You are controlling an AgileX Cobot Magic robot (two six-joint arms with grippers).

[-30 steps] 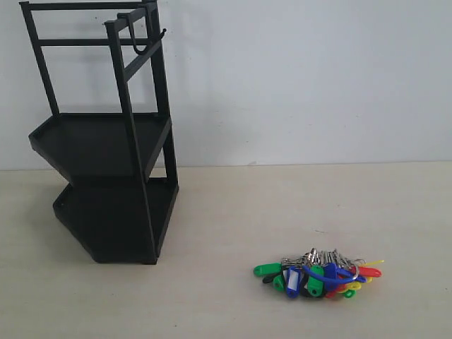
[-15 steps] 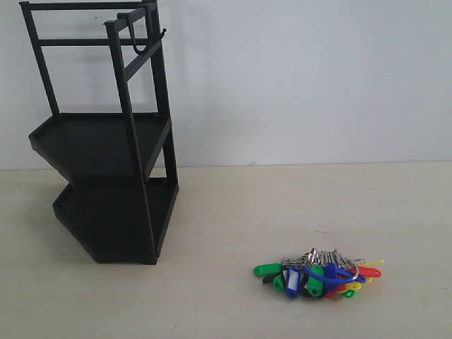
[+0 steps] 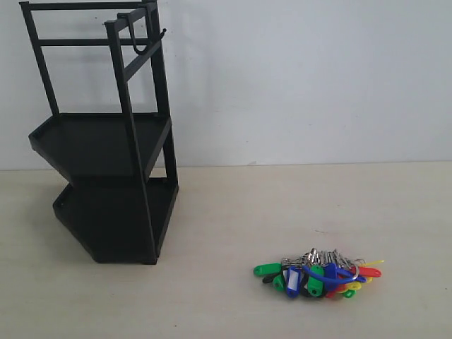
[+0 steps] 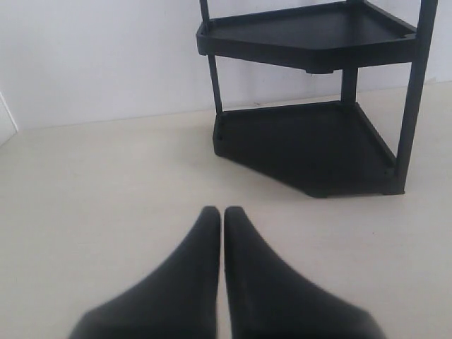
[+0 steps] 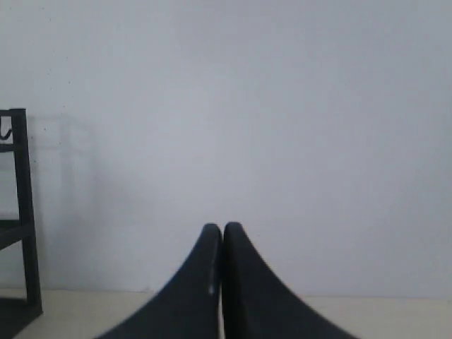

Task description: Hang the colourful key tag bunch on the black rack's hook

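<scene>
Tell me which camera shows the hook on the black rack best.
The exterior view: the hook shows whole near the top of the black rack, against the pale wall. The left wrist view shows only the rack's trays. The right wrist view catches one rack post at its edge; any hook there is unclear.

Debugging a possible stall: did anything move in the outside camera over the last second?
Nothing visibly changed. The key bunch lies in the same spot on the table, to the right of the rack. The hook near the rack's top is bare, and no arm shows in that view.
</scene>
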